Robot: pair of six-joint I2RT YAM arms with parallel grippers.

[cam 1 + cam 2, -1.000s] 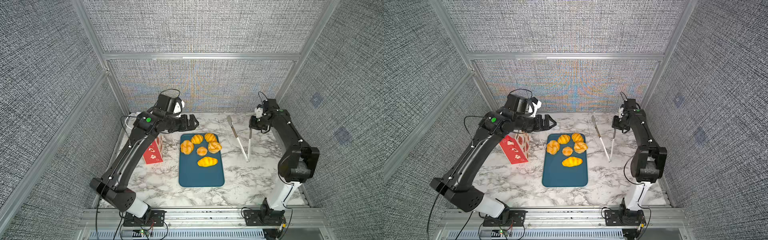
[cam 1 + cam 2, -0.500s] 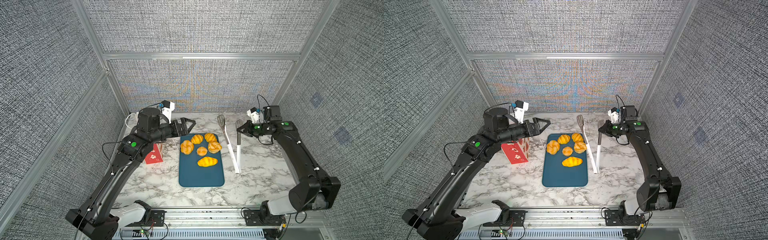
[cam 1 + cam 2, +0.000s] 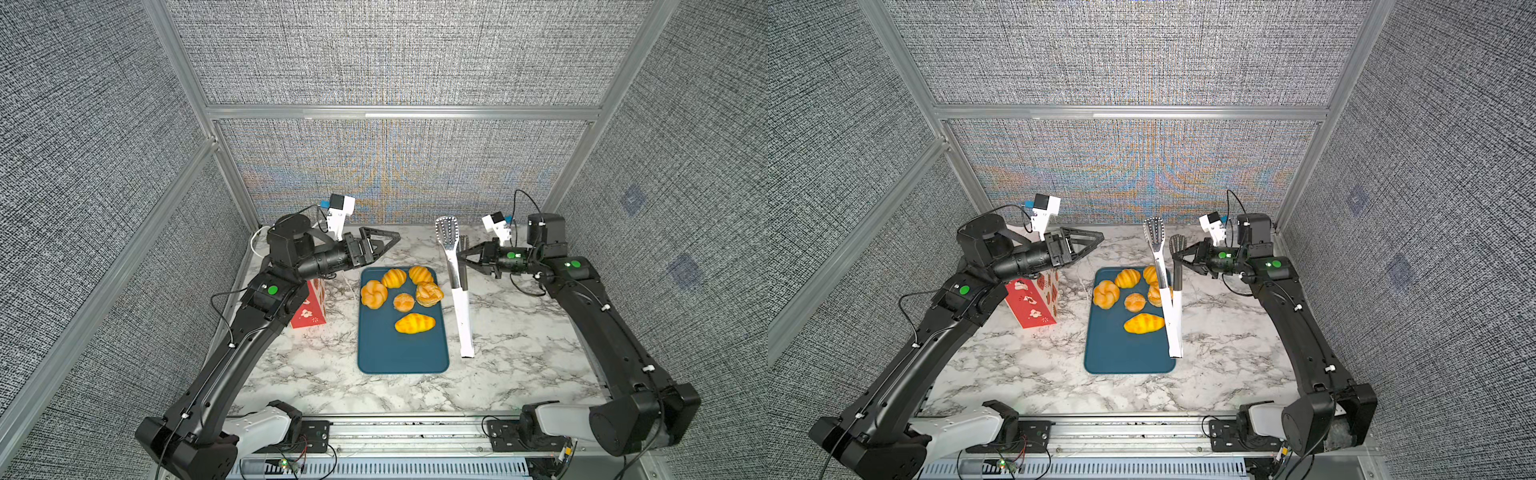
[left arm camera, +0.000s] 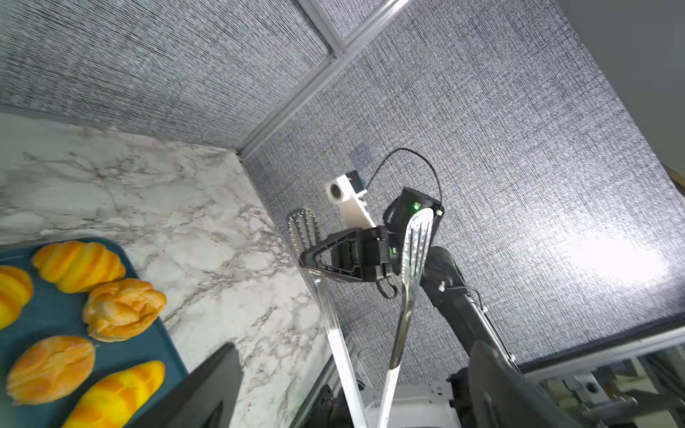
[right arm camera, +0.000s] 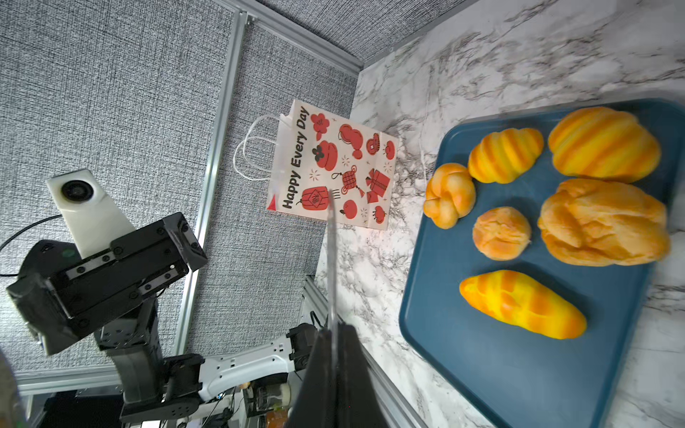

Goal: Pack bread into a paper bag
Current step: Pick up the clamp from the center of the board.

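Way off to the left of the tongs (image 3: pixel 457 286), past the tray (image 3: pixel 399 353), the paper bag (image 3: pixel 1034 305) stands mostly under the left arm, so I can't tell if its mouth is open. The left gripper (image 3: pixel 390 243) hovers to the right of the bag, spread wide and empty. All 6 bread pieces (image 3: pixel 403 302) sit on the tray just left of the tongs. The tongs are splayed open with nothing in them, lined up with the tray's long side, heads toward the back wall. The right gripper (image 3: pixel 459 253) pinches just 1 tong arm. Both grippers look about equally near the bread.
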